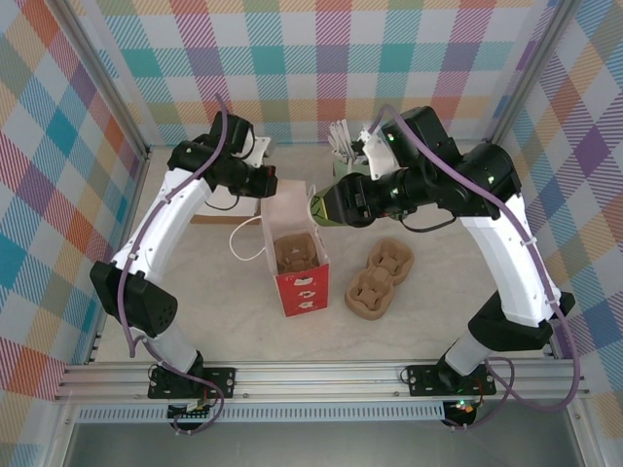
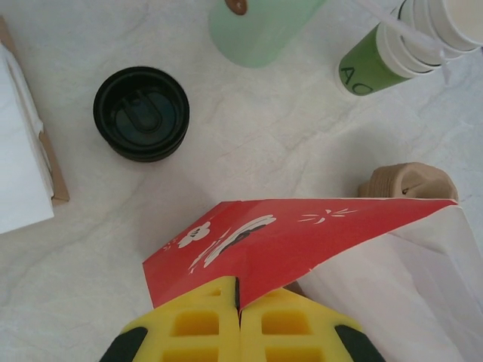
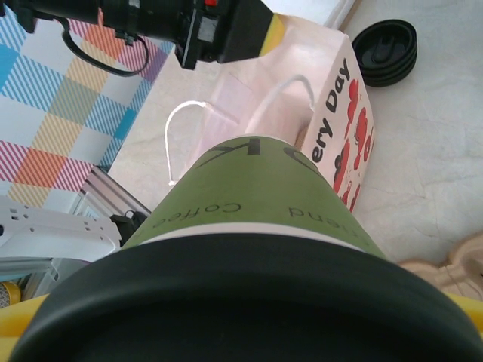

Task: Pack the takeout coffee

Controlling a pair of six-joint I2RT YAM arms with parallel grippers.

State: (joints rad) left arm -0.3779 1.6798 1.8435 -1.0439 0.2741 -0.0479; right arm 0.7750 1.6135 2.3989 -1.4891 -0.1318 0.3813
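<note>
The takeout coffee [image 3: 256, 188], a green paper cup with a black lid, lies tilted on its side in my right gripper [image 1: 329, 206]. The gripper is shut on it, and the cup's base points at the open top of the bag. The red and white paper bag [image 1: 300, 282] stands mid-table with a cardboard cup carrier [image 1: 292, 255] inside it. My left gripper [image 2: 240, 302] is shut on the bag's red top edge [image 2: 302, 234] at the far side, and its yellow fingers [image 2: 196, 324] pinch the paper. That gripper [image 1: 265, 183] sits above the bag's rear rim.
A stack of black lids [image 2: 141, 113] sits behind the bag. A pale green pot [image 2: 256, 26] and a stack of lidless green cups [image 2: 392, 49] stand further back. One more cardboard carrier lies right of the bag. A white box [image 2: 23, 166] is at the left.
</note>
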